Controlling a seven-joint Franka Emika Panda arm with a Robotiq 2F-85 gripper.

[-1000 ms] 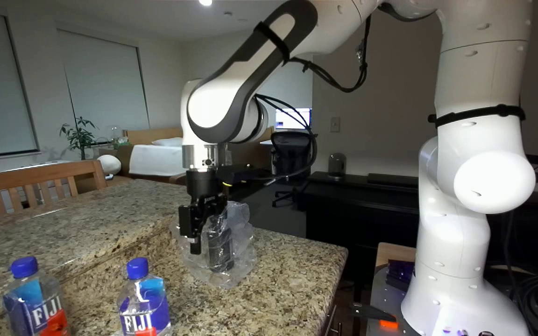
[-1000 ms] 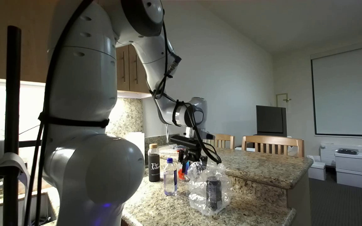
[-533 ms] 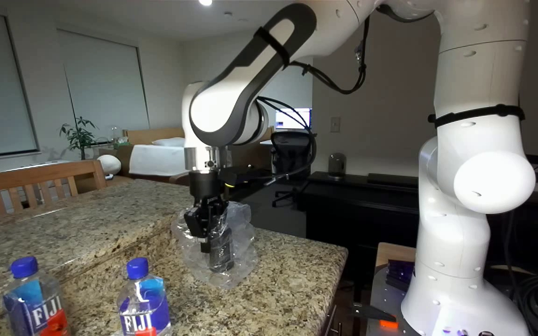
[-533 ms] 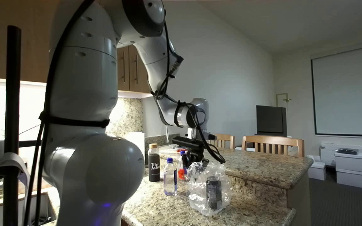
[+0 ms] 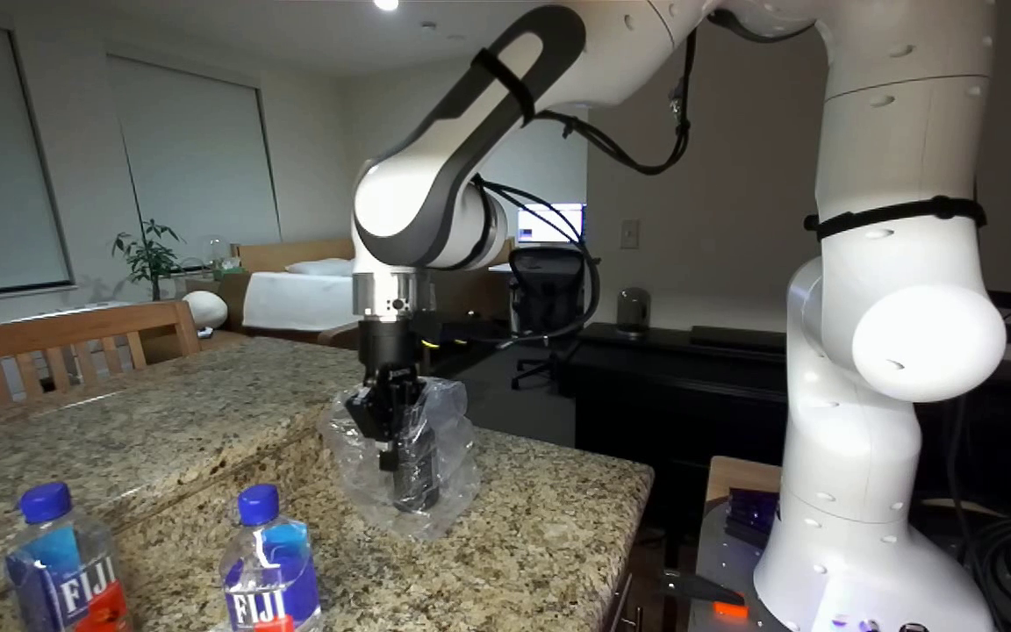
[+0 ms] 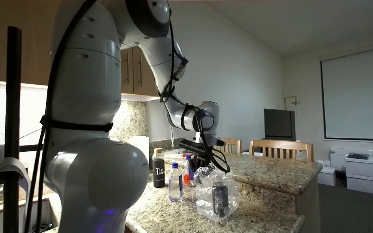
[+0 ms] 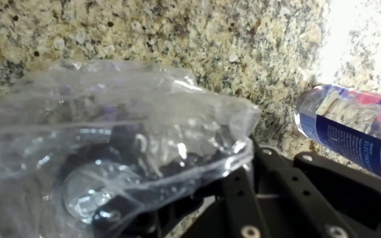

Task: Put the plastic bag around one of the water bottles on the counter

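The clear, crinkled plastic bag (image 5: 455, 465) stands on the granite counter (image 5: 549, 535), draped around a short dark can (image 6: 220, 200). My gripper (image 5: 390, 458) points down at the bag's upper rim, its fingers brought together. In the wrist view, a fold of the plastic bag (image 7: 127, 92) runs in between the fingers, so I am shut on its edge; the fingertips are partly covered by the plastic. Two water bottles with blue caps stand apart from the bag: one water bottle (image 5: 270, 575) nearer it, another water bottle (image 5: 68, 570) further left. One bottle (image 7: 346, 129) shows beside the gripper in the wrist view.
A raised granite ledge (image 5: 181, 412) runs along one side of the counter. In an exterior view a dark bottle with a wooden cap (image 6: 158, 168) stands behind the water bottles. Wooden chairs (image 6: 280, 149) stand beyond the ledge.
My fingers have come together on the bag's rim. The gripper has shifted slightly toward the bag, whose plastic has moved a little; the bottles and the can stay put.
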